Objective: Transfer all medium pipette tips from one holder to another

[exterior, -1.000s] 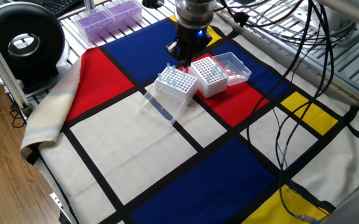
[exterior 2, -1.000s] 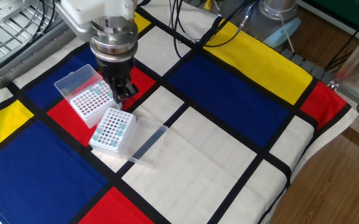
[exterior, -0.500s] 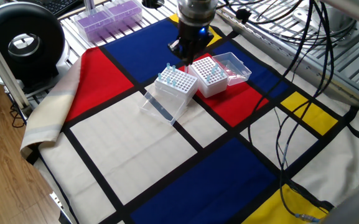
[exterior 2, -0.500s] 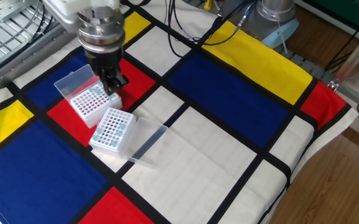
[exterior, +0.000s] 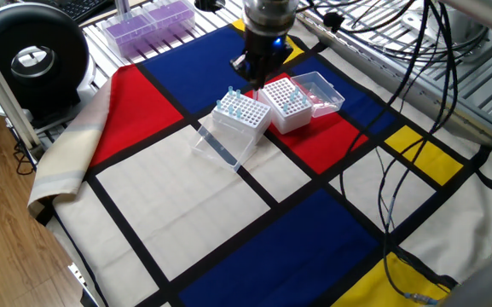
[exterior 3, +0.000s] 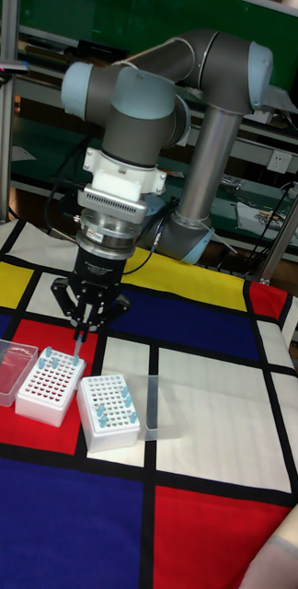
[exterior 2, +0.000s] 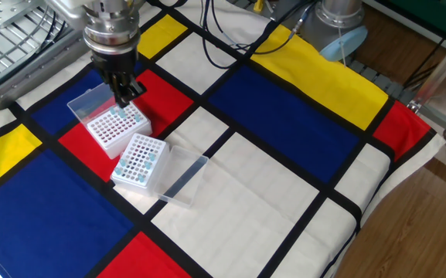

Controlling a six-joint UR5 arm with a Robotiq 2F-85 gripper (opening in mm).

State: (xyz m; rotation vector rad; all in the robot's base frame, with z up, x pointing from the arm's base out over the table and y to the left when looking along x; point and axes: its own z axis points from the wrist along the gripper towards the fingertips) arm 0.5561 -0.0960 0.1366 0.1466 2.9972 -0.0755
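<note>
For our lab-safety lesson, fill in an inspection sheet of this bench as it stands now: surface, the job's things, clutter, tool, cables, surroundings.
Surface: table covered by a cloth of red, blue, yellow and white blocks with black lines.
Job's things: two white racks side by side, lids open; both racks hold only a few medium pipette tips.
Clutter: purple-tinted rack past the cloth's edge.
Tool: tool above the far rack, shut on a pipette tip pointing down.
Cables: black cables hang over and lie on the cloth, away from the racks.
Surroundings: round black device, metal framing, wooden floor.
</note>
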